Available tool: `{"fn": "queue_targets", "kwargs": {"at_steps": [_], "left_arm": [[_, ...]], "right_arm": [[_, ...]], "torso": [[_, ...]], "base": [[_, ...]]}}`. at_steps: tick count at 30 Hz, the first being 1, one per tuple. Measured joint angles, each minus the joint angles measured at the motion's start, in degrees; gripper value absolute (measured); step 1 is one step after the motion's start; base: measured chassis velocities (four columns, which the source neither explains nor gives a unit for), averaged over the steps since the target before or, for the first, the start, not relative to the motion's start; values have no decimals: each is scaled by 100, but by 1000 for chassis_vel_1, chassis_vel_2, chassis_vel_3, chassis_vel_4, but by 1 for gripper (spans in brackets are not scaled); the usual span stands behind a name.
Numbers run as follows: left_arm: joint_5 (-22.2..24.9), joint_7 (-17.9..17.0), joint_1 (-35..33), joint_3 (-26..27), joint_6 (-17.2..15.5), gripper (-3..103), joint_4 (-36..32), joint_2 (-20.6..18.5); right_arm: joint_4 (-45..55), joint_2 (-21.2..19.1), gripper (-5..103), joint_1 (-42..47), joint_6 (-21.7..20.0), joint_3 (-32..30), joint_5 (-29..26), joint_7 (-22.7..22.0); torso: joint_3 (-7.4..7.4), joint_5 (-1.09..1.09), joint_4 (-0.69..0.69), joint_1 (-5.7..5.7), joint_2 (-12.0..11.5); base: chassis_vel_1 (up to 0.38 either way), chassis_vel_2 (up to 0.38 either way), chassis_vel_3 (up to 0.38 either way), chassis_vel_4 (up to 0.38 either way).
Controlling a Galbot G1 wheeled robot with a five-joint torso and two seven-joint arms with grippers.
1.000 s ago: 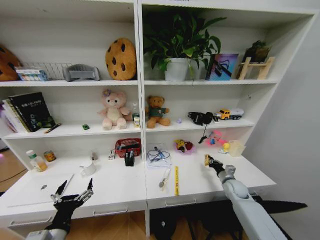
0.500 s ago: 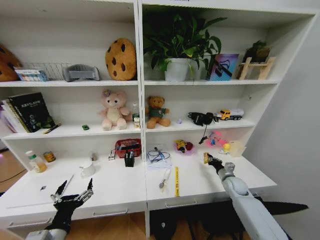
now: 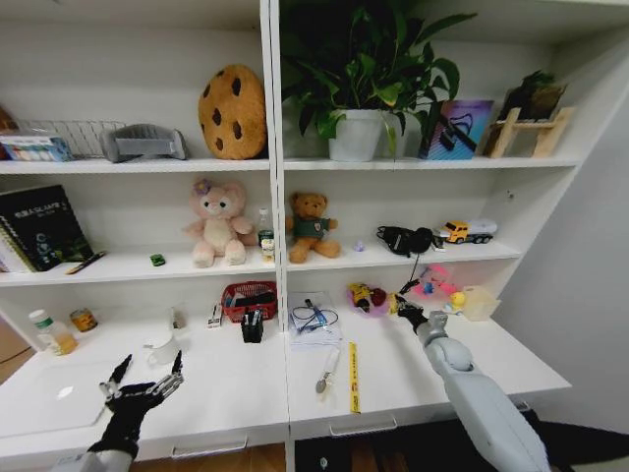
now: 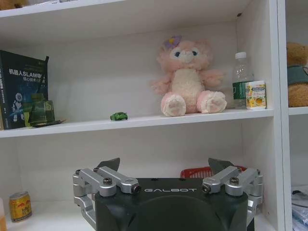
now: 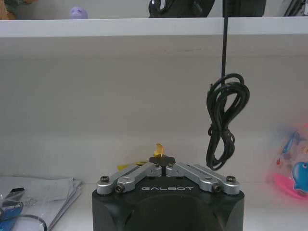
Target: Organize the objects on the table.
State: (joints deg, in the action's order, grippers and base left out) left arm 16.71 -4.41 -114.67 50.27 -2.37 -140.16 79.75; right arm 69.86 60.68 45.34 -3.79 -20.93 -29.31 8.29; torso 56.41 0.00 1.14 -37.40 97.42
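Observation:
My right gripper (image 3: 402,309) reaches over the back of the white table (image 3: 462,359), close to a pink dish (image 3: 366,298). It is shut on a small gold packet (image 5: 158,148), whose tip sticks up past the closed fingertips (image 5: 168,165). My left gripper (image 3: 143,382) hangs open and empty above the table's front left edge, fingers (image 4: 111,164) spread wide. On the table lie a yellow ruler (image 3: 354,376), a white mug (image 3: 161,349) and a small bottle (image 3: 43,332). A tiny green piece (image 4: 118,116) sits on the shelf above.
At the back of the table stand a red basket (image 3: 251,294), a black pen holder (image 3: 253,325) and papers with a cable (image 3: 313,319). A black cord (image 5: 225,120) hangs from the shelf in front of the right gripper. Plush toys (image 3: 216,224) sit on the shelf.
The head camera has shifted, so the whole scene sits differently. The right gripper has carried the gold packet farther back, nearer the pink dish. The left gripper has stayed put.

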Motion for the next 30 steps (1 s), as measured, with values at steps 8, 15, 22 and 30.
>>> {"fn": "queue_targets", "kwargs": {"at_steps": [8, 15, 22, 30], "left_arm": [[0, -1, 0, 0, 0, 100, 0, 0], [0, -1, 0, 0, 0, 100, 0, 0], [0, -1, -1, 0, 0, 100, 0, 0], [0, -1, -1, 0, 0, 100, 0, 0]], "right_arm": [[-1236, 413, 0, -991, 207, 464, 136, 9], [-1986, 725, 0, -1408, 415, 630, 215, 12], [-2388, 865, 0, -1514, 625, 442, 351, -105], [-2573, 890, 7, -1495, 704, 191, 464, -220]], "torso": [[1, 0, -6, -5, -2], [2, 0, -1, -7, -2], [1, 0, -2, -5, -2], [1, 0, -3, -5, -2]], "base": [[18, -24, -27, 12], [0, 0, 0, 0], [0, 0, 0, 0], [0, 0, 0, 0]]}}
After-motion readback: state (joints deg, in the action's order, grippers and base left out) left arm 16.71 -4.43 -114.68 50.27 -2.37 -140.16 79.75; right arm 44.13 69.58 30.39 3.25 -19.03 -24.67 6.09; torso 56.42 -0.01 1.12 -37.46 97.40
